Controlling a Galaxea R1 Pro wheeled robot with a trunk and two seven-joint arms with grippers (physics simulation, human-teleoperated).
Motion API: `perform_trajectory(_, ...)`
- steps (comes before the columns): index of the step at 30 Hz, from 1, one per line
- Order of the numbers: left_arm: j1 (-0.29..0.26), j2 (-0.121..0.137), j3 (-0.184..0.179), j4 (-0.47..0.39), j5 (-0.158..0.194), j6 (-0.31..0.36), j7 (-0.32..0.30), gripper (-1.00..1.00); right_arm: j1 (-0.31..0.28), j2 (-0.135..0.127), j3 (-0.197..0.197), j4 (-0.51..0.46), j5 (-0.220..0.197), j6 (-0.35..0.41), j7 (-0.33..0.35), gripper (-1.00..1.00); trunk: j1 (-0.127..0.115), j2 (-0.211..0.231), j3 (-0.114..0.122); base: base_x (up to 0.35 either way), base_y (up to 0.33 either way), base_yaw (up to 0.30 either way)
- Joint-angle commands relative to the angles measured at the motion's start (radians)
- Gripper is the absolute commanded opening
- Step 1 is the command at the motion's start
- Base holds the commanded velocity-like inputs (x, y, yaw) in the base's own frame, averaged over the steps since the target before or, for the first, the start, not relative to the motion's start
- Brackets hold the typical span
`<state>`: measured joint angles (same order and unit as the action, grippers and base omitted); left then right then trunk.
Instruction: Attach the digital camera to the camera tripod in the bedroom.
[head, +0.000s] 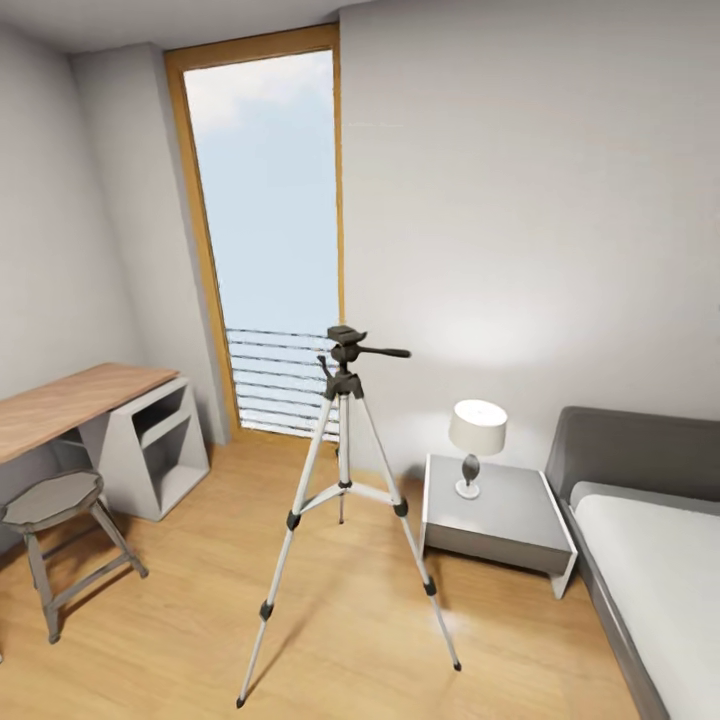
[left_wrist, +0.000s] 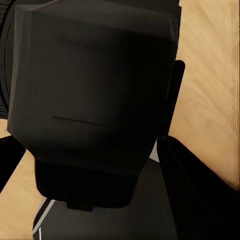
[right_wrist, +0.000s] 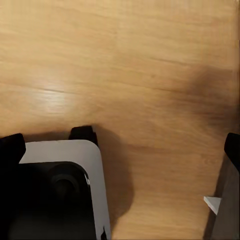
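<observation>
The camera tripod (head: 343, 478) stands upright on the wood floor in the middle of the head view, its silver legs spread and its black head (head: 346, 352) bare, with the pan handle pointing right. A black boxy body that I take for the digital camera (left_wrist: 95, 85) sits very close between the dark fingers (left_wrist: 200, 195) of my left gripper (left_wrist: 95, 155), which looks shut on it. Its lens shows in part at the left edge, and its red button is hidden. My right gripper (right_wrist: 120, 150) is open over bare floor, with its fingertips (right_wrist: 10, 147) at the picture's edges.
A tall wood-framed window (head: 268, 230) is behind the tripod. A wooden desk (head: 80, 400) and a grey stool (head: 55, 505) stand at the left. A grey nightstand (head: 505, 520) with a lamp (head: 476, 440) and the bed (head: 650, 560) are at the right. My white-and-black base (right_wrist: 60, 190) appears in the right wrist view.
</observation>
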<state>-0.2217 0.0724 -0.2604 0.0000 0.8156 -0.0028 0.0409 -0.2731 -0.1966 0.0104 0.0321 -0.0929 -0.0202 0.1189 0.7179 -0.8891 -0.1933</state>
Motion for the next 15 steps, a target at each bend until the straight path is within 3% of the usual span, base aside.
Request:
perform_trajectory(1, -0.001, 0.000, -0.008, 0.000, 0.007, 0.000, 0.002, -1.00, -0.002, 0.000, 0.002, 0.003, -0.009, -0.002, 0.005, 1.00, 0.000, -0.001, -0.001, 0.200, -0.237, -0.002)
perform_trajectory(15, -0.001, 0.002, -0.008, 0.000, 0.007, 0.001, 0.002, -1.00, -0.002, -0.001, 0.002, 0.002, -0.008, -0.003, 0.004, 1.00, 0.000, -0.001, -0.001, 0.223, -0.237, 0.000)
